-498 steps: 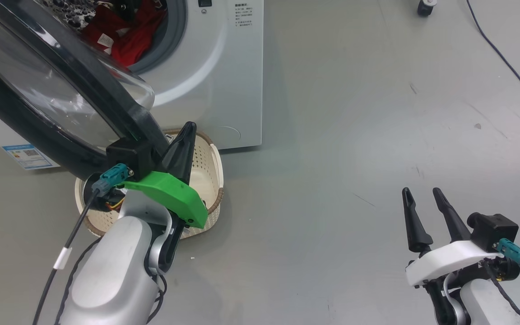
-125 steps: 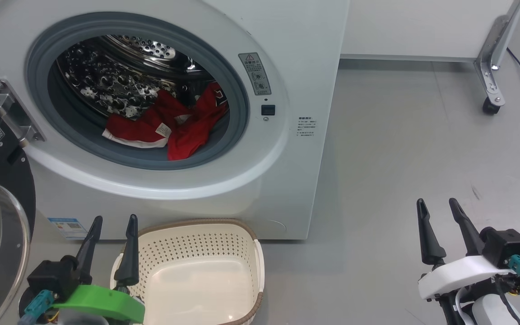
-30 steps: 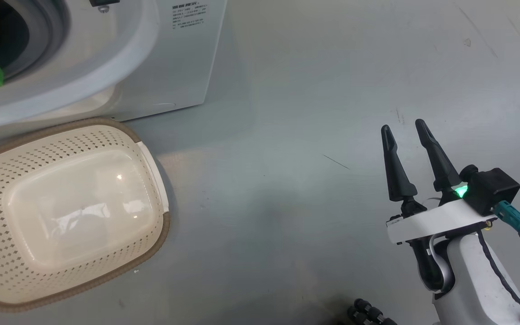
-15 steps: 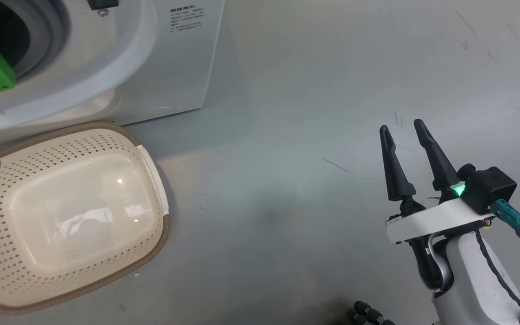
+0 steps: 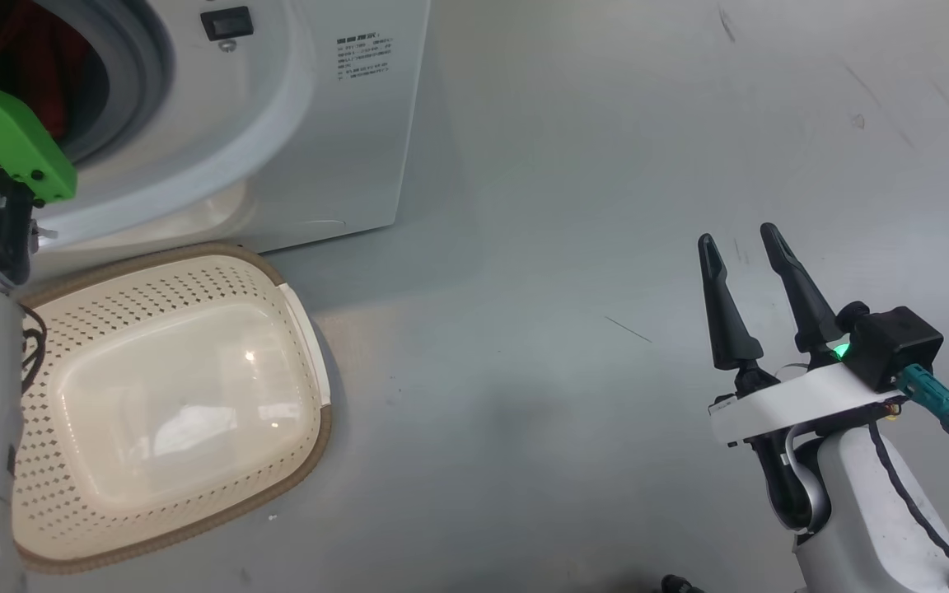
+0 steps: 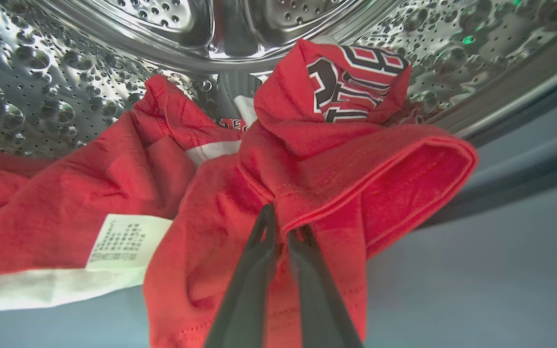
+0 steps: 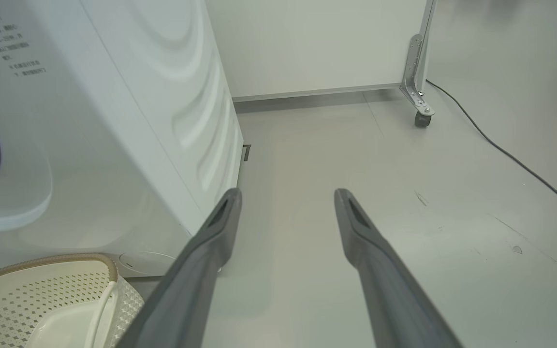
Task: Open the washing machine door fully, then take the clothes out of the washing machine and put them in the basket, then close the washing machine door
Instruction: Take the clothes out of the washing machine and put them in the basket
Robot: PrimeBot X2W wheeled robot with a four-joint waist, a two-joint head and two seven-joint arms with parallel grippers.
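Well, the left gripper [image 6: 281, 223] is pinched on a fold of the red clothes [image 6: 336, 169] inside the steel drum [image 6: 41, 96], the right gripper [image 5: 736, 235] spread wide over the floor [image 5: 524, 329], well apart from the basket [image 5: 323, 428].

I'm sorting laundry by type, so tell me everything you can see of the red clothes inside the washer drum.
The clothes are bright red, soft knit-looking fabric, crumpled in a loose heap low in the perforated steel drum. White trim edges one hem, a white printed label lies face up, and black-and-white lettering shows on a raised fold. The left end effector, shut, pinches a stitched hem.
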